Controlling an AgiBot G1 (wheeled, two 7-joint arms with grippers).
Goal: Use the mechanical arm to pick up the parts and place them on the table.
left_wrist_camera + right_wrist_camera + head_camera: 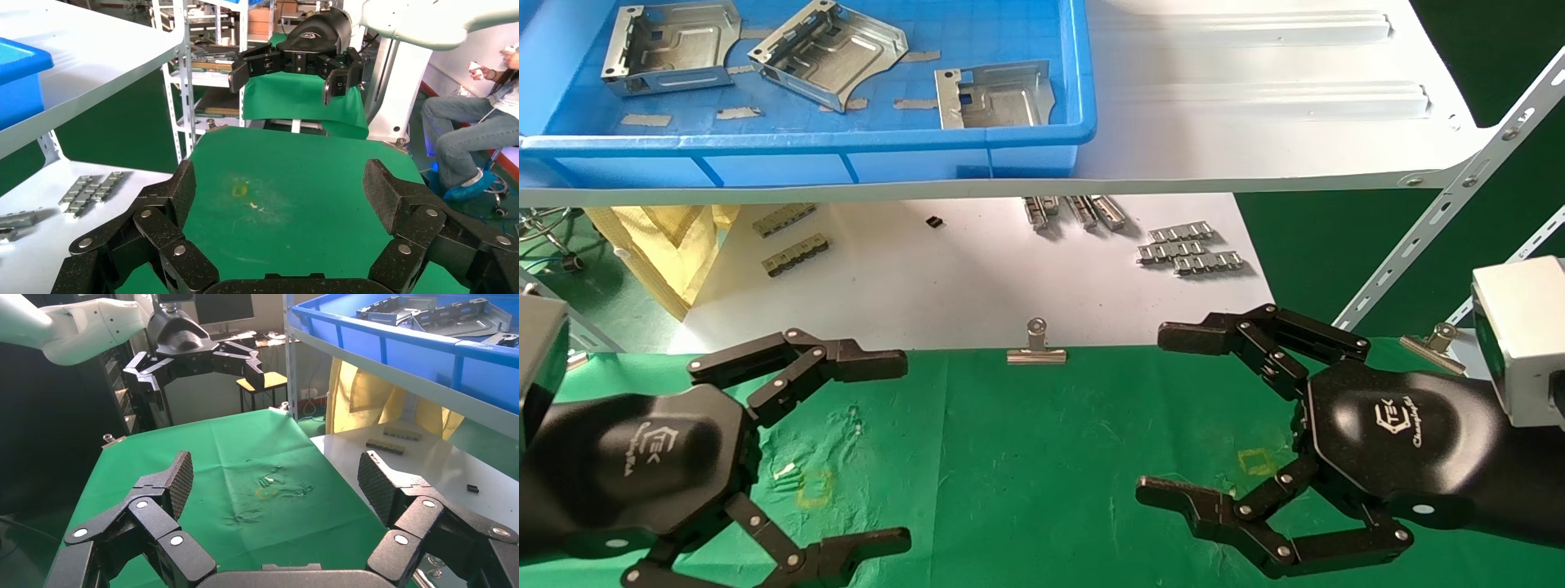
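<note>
Three silvery sheet-metal parts [670,47], [828,53], [993,94] lie in a blue bin [846,151] on the white shelf; they also show in the right wrist view [428,309]. My left gripper [899,453], on the arm with the grey wrist block, is open and empty above the left of the green-cloth table [1026,457]. In its own view [281,190] only cloth lies between the fingers. My right gripper [1160,412], on the arm with the white wrist box, is open and empty above the table's right; it shows the same in its own view [275,478].
The white shelf [1254,122] overhangs the white sheet surface [928,278], which bears small link strips [1189,249]. Binder clips [1036,347], [1434,343] grip the cloth's far edge. Yellow squares [815,487], [1257,461] mark the cloth. A seated person [477,141] is beyond the table.
</note>
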